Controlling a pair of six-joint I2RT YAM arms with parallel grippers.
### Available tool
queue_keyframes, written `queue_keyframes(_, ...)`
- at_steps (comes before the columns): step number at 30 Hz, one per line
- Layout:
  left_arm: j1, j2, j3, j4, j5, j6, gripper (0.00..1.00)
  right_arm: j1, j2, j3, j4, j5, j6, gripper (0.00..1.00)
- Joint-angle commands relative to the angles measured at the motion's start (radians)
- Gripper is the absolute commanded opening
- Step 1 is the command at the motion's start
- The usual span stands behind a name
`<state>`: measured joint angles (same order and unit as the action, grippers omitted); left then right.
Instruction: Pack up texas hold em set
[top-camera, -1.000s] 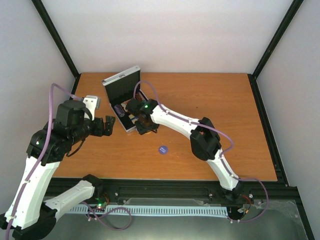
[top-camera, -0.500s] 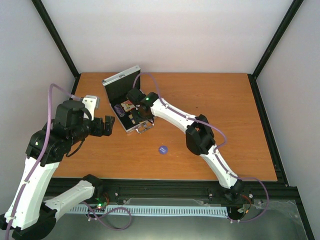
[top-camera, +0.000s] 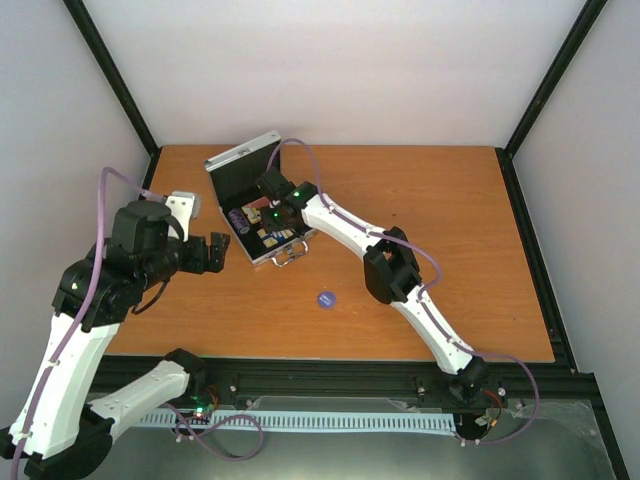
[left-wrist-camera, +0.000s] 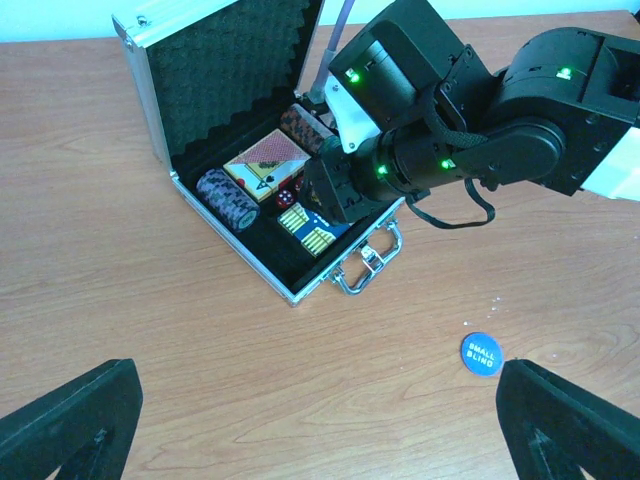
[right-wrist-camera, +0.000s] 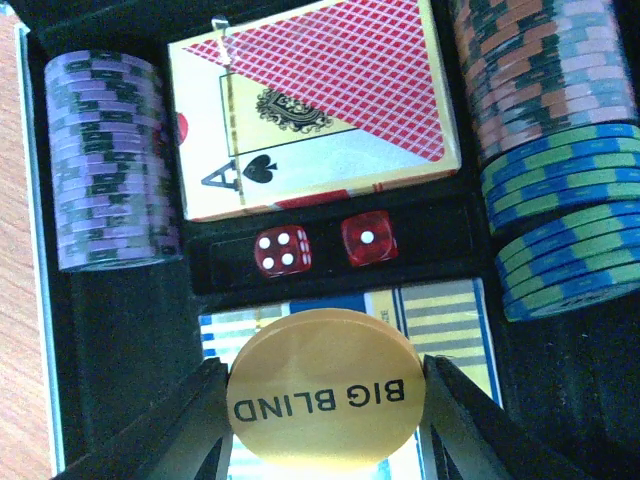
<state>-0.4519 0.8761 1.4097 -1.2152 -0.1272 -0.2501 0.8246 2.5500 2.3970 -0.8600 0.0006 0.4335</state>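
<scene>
Open on the far-left part of the desk: the silver case, lid up, handle toward the near edge.

Pinched by its rim in the right jaws, half spread with one finger on either side: a yellow BIG BLIND button, face up and level. Held inside the case mouth, directly over the blue-and-yellow deck at the handle side. Beyond it toward the lid, two red dice in their slot, then the red-backed deck. To one side a purple chip stack, to the other blue chips and an orange-striped stack.

No long axis to mind on a round disc; only straight down to go, onto the deck or the black lining beside it. Hard to tell whether already touching the deck. Probably a matter of lowering a little and letting go without nudging the dice.

Lying outside on bare wood: a blue SMALL BLIND button, well apart from the case, off its handle side toward the near edge.

Left jaws spread wide and empty, hanging over the left of the desk. Free and fairly near, so likely the better choice for that pickup.
</scene>
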Motion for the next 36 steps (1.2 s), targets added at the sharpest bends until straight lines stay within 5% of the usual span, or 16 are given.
queue_keyframes(1,-0.001,0.0,0.003,-0.021,-0.009,0.0,1.0,-0.018,0.034,0.037,0.034,-0.025,0.011,0.42)
queue_keyframes(14,-0.001,0.014,-0.01,-0.002,0.003,-0.004,1.0,-0.025,0.025,0.037,0.0,-0.016,-0.005,0.85)
queue_keyframes(16,-0.001,0.013,-0.013,0.0,0.005,-0.005,1.0,-0.024,-0.004,0.026,-0.008,0.011,-0.007,0.98)
queue_keyframes(25,-0.001,0.016,-0.018,0.021,0.006,-0.007,1.0,-0.01,-0.215,-0.196,-0.041,0.079,-0.021,1.0)
queue_keyframes(36,-0.001,0.012,-0.03,0.047,0.019,-0.005,1.0,0.099,-0.508,-0.714,-0.117,0.141,-0.023,0.98)
